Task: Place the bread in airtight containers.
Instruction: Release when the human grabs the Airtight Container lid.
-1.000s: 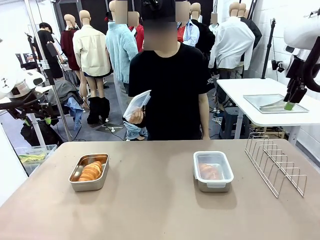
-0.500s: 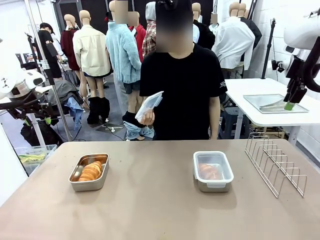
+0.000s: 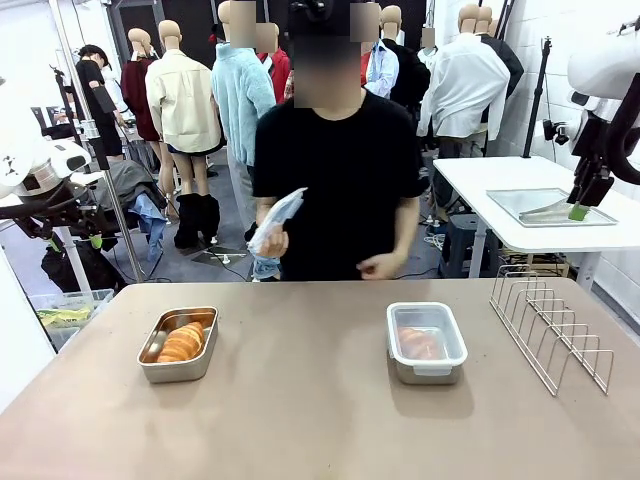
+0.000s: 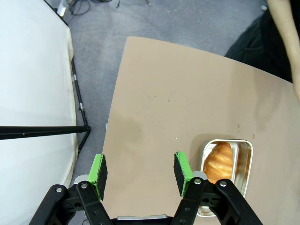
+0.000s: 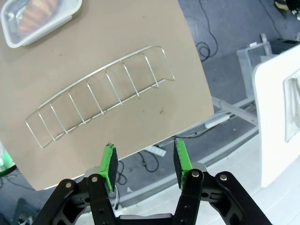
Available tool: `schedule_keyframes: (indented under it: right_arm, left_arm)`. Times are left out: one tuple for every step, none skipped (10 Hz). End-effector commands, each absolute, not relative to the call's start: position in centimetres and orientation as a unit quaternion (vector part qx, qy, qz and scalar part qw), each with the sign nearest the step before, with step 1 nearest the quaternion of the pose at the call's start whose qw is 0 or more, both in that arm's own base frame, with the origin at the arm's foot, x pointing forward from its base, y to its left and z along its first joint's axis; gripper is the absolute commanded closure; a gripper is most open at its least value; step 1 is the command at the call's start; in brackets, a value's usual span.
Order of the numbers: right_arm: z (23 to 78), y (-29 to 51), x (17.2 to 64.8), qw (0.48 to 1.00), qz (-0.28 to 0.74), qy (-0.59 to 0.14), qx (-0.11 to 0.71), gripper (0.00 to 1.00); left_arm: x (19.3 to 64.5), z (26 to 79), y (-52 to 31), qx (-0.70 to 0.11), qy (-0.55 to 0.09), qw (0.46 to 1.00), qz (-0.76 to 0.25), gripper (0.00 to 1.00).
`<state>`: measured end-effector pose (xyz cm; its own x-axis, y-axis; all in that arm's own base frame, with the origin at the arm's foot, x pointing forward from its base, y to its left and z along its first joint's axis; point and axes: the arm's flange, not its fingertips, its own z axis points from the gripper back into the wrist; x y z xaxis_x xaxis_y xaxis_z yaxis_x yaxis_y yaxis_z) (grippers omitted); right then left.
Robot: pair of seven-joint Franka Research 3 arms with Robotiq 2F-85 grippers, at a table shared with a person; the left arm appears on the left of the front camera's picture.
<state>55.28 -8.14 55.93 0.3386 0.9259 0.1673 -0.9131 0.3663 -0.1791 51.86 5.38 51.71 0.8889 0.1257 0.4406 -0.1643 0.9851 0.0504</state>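
Across the brown desk, spread well apart: wire rack at the robot's right edge, two steel containers toward the middle and left, presumably spaced so each arm gets its own working area. At the far side, a person in a black T-shirt, with a translucent lid held up in one hand, likely meant for the uncovered tin; other hand low and loose by the desk edge. Left container open, with a golden-brown ridged bread roll lying lengthwise inside, seen also in the left wrist view just beyond one pad. Right container already covered by its clear snap lid, with a second roll dimly visible through the plastic; so by the look of things, one tin done and one lacking only its cover. Both arms held back and high, apparently clear of the person's reach: left claw by the desk's left edge, jaws parted and empty; right claw over the desk edge near the rack, jaws likewise parted with nothing between the green pads. No brand, label or readable writing on tins, lids or rack.
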Motion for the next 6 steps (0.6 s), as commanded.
schedule_keyframes:
  right_arm:
    - [56.05, -7.88, 55.65, 0.823, 0.554, -0.119, -0.022, 0.39]
    - [56.05, -7.88, 55.65, 0.823, 0.554, -0.119, -0.022, 0.39]
    - [56.05, -7.88, 55.65, 0.823, 0.554, -0.119, -0.022, 0.39]
    - [56.05, -7.88, 55.65, 0.823, 0.554, -0.119, -0.022, 0.39]
    - [56.05, -7.88, 55.65, 0.823, 0.554, -0.119, -0.022, 0.39]
    - [56.05, -7.88, 55.65, 0.823, 0.554, -0.119, -0.022, 0.39]
  left_arm:
    - [51.81, 51.89, 5.41, 0.044, -0.225, 0.970, 0.075, 0.25]
    - [51.81, 51.89, 5.41, 0.044, -0.225, 0.970, 0.075, 0.25]
    - [51.81, 51.89, 5.41, 0.044, -0.225, 0.970, 0.075, 0.25]
    - [51.81, 51.89, 5.41, 0.044, -0.225, 0.970, 0.075, 0.25]
    - [51.81, 51.89, 5.41, 0.044, -0.225, 0.970, 0.075, 0.25]
    - [51.81, 51.89, 5.41, 0.044, -0.225, 0.970, 0.075, 0.25]
